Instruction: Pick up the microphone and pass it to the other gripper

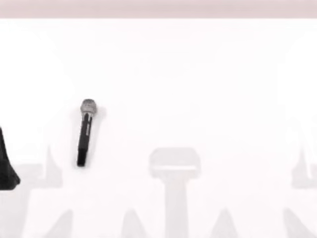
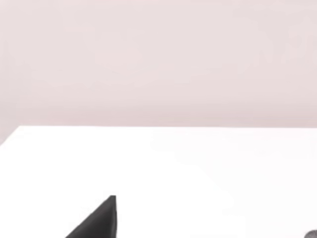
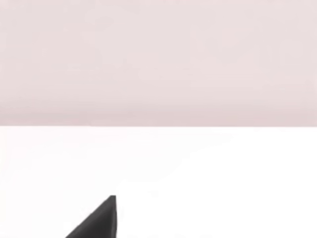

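- The microphone (image 1: 85, 132) lies flat on the white bench (image 1: 208, 89), left of centre, mesh head toward the far edge — open surface on every side.
- Left gripper (image 1: 7, 166) sits at the left edge, well apart from it; jaws' state cannot be told.
- Right gripper (image 3: 96, 220) appears only in its wrist view — one dark finger tip; jaws' state unclear.

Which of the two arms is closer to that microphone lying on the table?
The left one. The left arm shows at the table's left edge, a short way left of the microphone. The right arm is out of the top view, somewhere beyond the right edge, with most of the table between them.
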